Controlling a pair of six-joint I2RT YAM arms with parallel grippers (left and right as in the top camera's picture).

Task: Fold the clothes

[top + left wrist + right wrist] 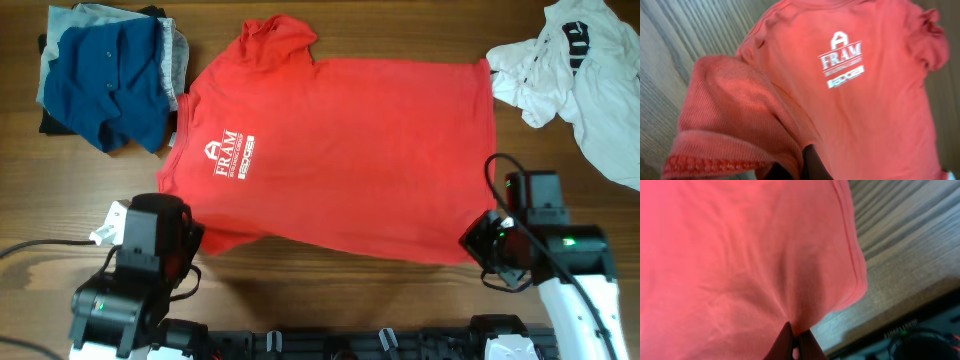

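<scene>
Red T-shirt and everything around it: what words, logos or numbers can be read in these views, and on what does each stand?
"FRAM": white print on the red T-shirt, under a white A-shaped logo.
Two smaller white lines below "FRAM": too blurred to read.
Black marks on the white garment: crumpled, not readable.
Pale lettering on the black rig edge in the right wrist view: too small and blurred to read.
No numbers can be read.

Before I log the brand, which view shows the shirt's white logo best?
Left wrist: the FRAM logo is large and legible. Overhead shows it small but readable; right wrist shows only plain fabric of the red shirt.
</scene>
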